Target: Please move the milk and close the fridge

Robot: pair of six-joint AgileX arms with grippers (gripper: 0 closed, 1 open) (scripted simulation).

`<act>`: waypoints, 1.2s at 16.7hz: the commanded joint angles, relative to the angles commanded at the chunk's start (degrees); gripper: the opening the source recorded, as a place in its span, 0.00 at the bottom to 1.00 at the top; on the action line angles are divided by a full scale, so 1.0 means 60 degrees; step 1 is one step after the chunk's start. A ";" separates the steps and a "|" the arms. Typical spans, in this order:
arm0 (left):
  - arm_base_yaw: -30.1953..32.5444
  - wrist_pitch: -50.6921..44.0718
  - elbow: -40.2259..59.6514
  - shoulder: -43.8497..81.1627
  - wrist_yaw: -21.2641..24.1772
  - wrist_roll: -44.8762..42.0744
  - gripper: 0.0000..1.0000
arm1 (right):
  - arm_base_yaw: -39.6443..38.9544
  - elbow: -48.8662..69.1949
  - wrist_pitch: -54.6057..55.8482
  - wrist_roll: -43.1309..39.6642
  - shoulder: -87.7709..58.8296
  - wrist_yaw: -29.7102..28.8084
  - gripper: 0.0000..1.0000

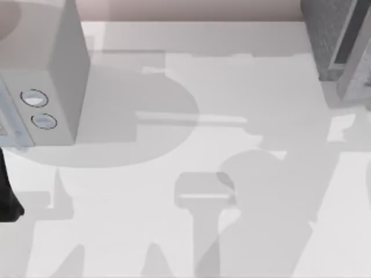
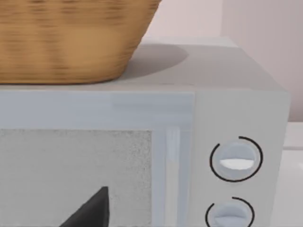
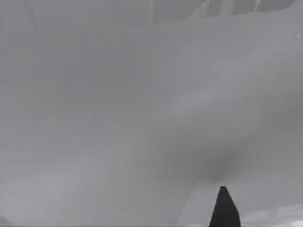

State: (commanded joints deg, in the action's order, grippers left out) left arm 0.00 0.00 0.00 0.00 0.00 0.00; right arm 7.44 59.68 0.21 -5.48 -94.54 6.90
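Table (image 1: 232, 75): a pale white top crossed by soft grey shadows, among them a broad round one toward 10 o'clock.

Fridge (image 1: 324, 35): at 1 o'clock in the top view, at the far right corner of the table. It is a dark grey speckled cabinet, cut off by the edge of the view.

Fridge door (image 1: 356, 63): a paler, smooth grey panel on the cabinet's right side, set at a slant, with a dark strip between it and the speckled body. How far it stands open cannot be told.

Microwave (image 1: 58, 63): a light grey box at 10 o'clock, well apart from the fridge. Its front carries two round dials (image 1: 35, 98), one just above the other. In the left wrist view the same front shows a speckled window panel (image 2: 75, 175) next to the dials.

Basket (image 2: 71, 38): woven and tan, resting on the microwave's flat roof and casting a shadow there.

Left arm (image 1: 7, 191): a dark shape at 9 o'clock, at the table's left edge, just in front of the microwave.

Left claw (image 2: 90, 210): a dark pointed part rises close before the microwave window. Whether it is released or clenched cannot be told.

Right claw (image 3: 225, 208): a dark pointed part stands close against a smooth grey surface (image 3: 118, 118) that I cannot identify. Released or clenched cannot be told.
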 joint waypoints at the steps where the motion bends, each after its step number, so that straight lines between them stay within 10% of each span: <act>1: 0.0000 0.0000 0.0000 0.0000 0.0000 0.0000 1.00 | -0.0410 -0.0173 0.0172 0.0337 0.0119 -0.0389 1.00; 10: 0.0000 0.0000 0.0000 0.0000 0.0000 0.0000 1.00 | -0.0863 -0.0350 0.0381 0.0869 0.0128 -0.1067 1.00; 20: 0.0000 0.0000 0.0000 0.0000 0.0000 0.0000 1.00 | -0.0892 0.3710 -0.0413 0.0882 -0.3080 -0.1114 1.00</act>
State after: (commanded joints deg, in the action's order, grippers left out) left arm 0.00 0.00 0.00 0.00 0.00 0.00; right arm 2.09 81.94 -2.27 -0.19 -113.02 0.22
